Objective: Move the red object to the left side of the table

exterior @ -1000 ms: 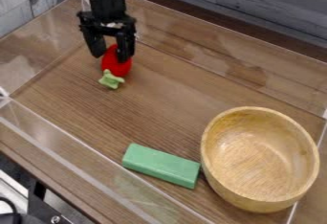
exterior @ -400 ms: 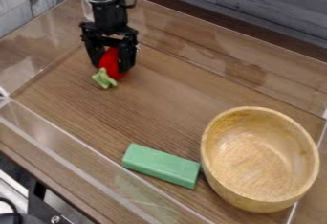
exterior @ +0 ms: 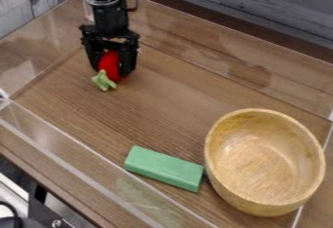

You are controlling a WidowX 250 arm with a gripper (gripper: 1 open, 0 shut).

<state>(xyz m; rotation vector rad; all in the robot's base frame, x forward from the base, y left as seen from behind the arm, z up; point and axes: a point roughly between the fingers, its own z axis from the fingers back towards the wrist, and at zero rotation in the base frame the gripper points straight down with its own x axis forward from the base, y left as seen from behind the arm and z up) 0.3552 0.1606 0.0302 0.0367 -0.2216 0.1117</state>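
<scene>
The red object [exterior: 111,66], a small rounded toy fruit with a light-green leafy end, lies on the brown wood-grain table [exterior: 196,100] toward its back left. My black gripper [exterior: 112,64] hangs straight down over it. Its jaws stand open, one finger on each side of the red fruit, low near the tabletop. The fingers do not appear to squeeze the fruit, and part of it is hidden behind them.
A wooden bowl [exterior: 266,161] sits at the front right. A flat green rectangular block [exterior: 166,168] lies near the front edge, left of the bowl. Low clear acrylic walls [exterior: 53,139] edge the table.
The gripper has come down around the red object and shifted slightly left. The fruit now sits a little further left than a second ago.
</scene>
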